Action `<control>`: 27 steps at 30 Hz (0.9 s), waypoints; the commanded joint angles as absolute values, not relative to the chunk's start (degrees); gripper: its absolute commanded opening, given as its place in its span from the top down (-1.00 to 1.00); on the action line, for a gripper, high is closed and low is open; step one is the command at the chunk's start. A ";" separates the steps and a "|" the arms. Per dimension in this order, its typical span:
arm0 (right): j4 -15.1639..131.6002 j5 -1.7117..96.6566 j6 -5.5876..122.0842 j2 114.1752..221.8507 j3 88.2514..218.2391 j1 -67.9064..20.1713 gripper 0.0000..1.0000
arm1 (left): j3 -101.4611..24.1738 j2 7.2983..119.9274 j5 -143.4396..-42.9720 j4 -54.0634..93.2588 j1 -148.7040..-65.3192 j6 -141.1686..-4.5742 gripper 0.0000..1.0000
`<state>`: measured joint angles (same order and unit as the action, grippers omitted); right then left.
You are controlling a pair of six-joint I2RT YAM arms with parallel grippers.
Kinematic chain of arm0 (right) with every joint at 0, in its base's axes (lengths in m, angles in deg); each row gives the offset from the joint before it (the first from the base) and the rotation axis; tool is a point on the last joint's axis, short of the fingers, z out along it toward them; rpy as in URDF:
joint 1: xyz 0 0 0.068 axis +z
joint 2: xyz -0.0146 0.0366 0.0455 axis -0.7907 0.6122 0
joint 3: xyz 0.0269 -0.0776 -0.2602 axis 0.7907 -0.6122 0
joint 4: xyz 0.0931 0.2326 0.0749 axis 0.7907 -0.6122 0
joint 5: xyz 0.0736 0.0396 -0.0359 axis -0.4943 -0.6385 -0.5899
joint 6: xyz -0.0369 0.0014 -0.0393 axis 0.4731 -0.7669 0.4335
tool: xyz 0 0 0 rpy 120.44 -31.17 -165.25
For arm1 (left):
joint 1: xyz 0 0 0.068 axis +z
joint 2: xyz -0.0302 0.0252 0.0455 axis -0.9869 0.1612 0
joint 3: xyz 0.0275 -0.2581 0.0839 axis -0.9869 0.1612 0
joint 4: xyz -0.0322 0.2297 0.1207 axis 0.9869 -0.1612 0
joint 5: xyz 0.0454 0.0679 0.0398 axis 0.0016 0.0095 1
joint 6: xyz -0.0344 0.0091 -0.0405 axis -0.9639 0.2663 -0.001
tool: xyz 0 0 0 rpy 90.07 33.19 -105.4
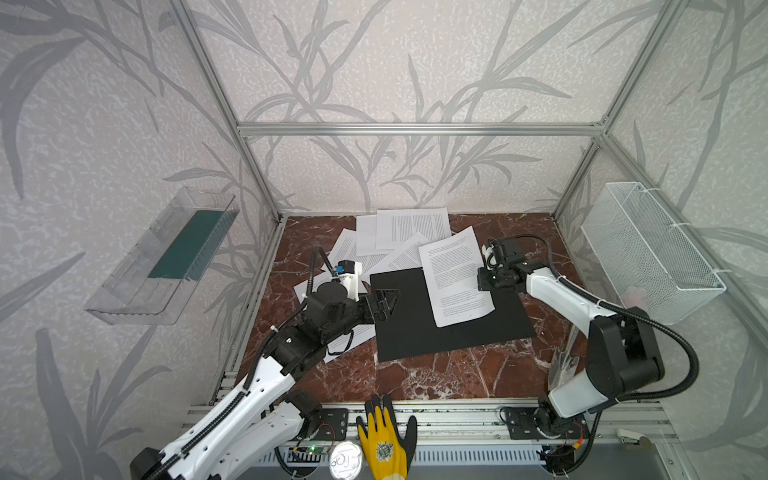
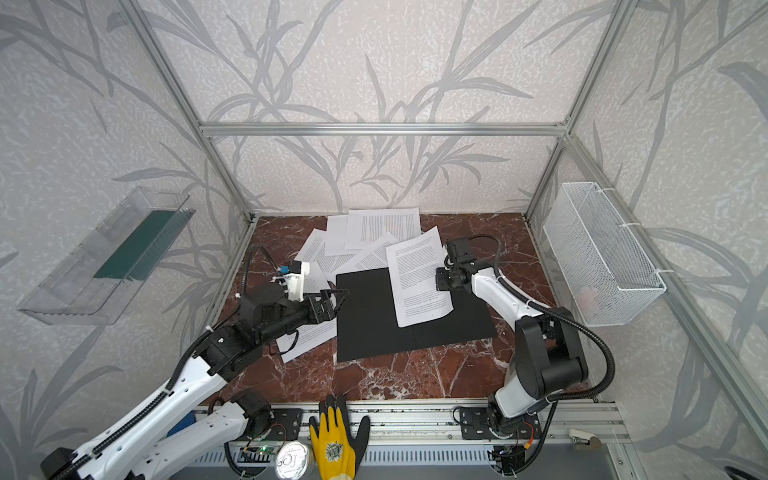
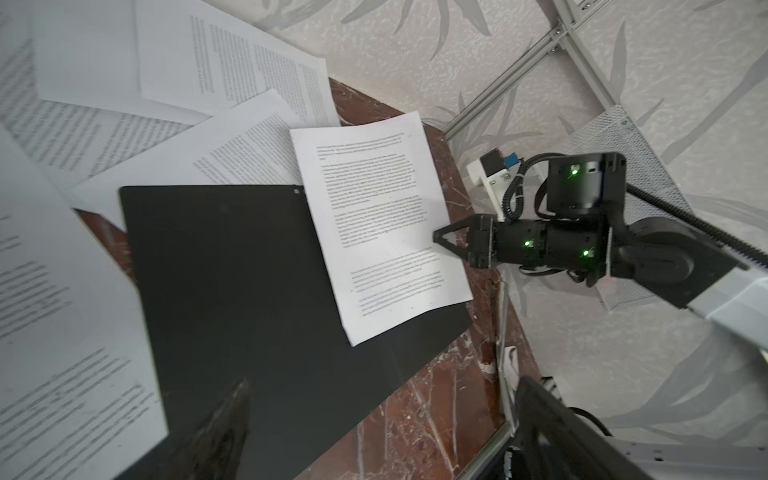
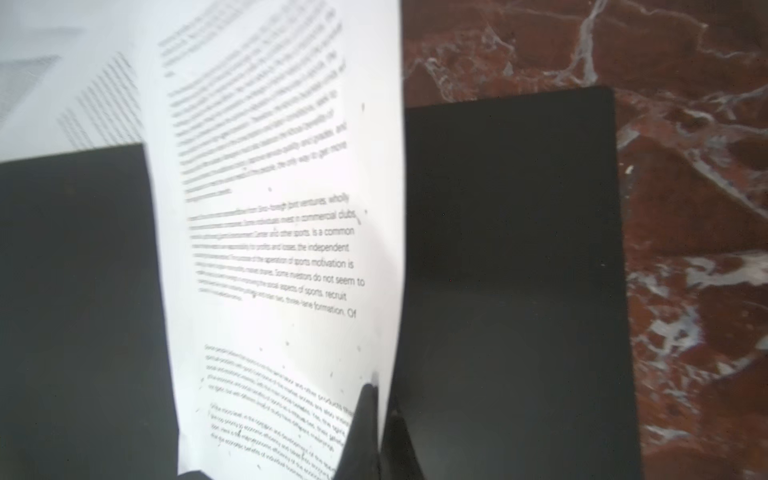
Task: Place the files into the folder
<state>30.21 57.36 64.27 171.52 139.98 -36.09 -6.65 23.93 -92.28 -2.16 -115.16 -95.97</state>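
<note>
The black folder (image 1: 419, 328) (image 2: 370, 324) lies flat on the marble table. One printed white sheet (image 1: 455, 278) (image 3: 382, 224) (image 4: 274, 232) is held up slanted above its middle and right part, overhanging the far edge. My right gripper (image 1: 485, 286) (image 3: 436, 239) (image 4: 376, 392) is shut on that sheet's right edge. My left gripper (image 1: 386, 305) (image 2: 332, 305) (image 3: 382, 428) hovers open and holding nothing over the folder's left edge. More files (image 1: 401, 235) (image 2: 374, 232) are scattered behind the folder, and other sheets (image 1: 349, 336) lie under my left arm.
A clear wall tray (image 1: 124, 291) with a dark green panel (image 1: 187, 245) hangs on the left. A white mesh basket (image 1: 648, 249) hangs on the right. At the front rail lie a yellow glove (image 1: 386, 444) and a metal can (image 1: 345, 461).
</note>
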 commanded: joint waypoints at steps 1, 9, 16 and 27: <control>23.42 67.74 69.15 172.27 144.76 -36.42 1.00 | -2.92 18.62 -83.54 -10.09 -115.18 -91.17 -0.98; 22.59 72.38 70.95 173.23 145.12 -38.18 1.00 | 5.46 11.16 -82.31 -5.38 -115.54 -93.49 -0.98; 20.32 72.35 71.23 174.44 145.31 -39.60 1.00 | 6.74 8.54 -83.68 -2.96 -117.75 -93.53 -0.98; 14.84 79.10 71.71 174.93 149.02 -41.70 1.00 | 6.38 6.96 -84.32 -5.00 -118.85 -94.01 -0.98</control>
<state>18.39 75.81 71.41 174.49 146.38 -41.60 6.11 7.67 -84.33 -4.39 -118.35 -94.24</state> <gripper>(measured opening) 0.047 0.992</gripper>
